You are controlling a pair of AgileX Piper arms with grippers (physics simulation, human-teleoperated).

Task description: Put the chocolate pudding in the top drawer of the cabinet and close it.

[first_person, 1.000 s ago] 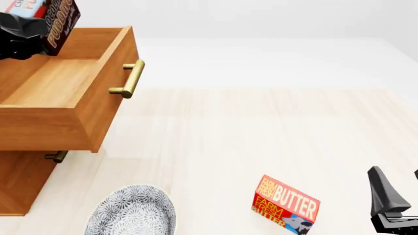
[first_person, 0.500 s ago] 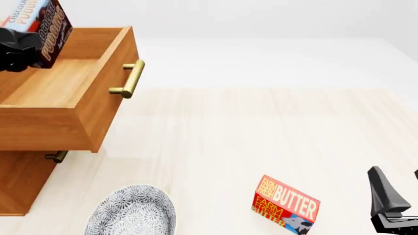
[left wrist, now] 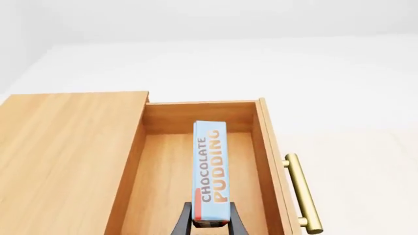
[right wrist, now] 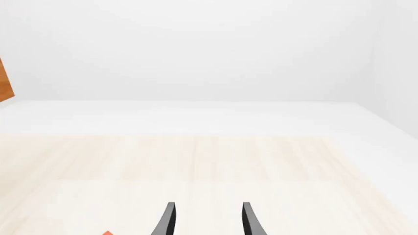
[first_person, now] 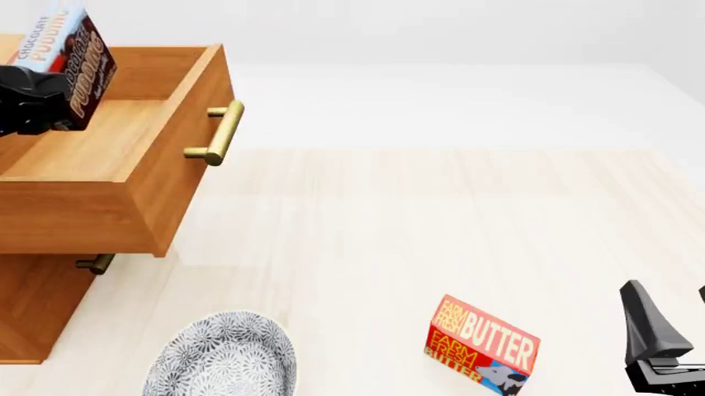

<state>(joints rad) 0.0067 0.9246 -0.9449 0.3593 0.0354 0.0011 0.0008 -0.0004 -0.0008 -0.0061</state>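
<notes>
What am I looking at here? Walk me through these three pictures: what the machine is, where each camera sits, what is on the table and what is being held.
These are simulator renders of two robot arms at a table. The front view looks forward and down from a fixed camera behind the arms. The other two cameras ride on the arms, just behind each gripper.

The left gripper holds a chocolate pudding box over the open top drawer of a wooden cabinet. Whether the box touches the drawer floor is not clear.

The right gripper is open, holds nothing and sits at the near right of the table.

Also on the table are a red butter box and a patterned plate.
</notes>
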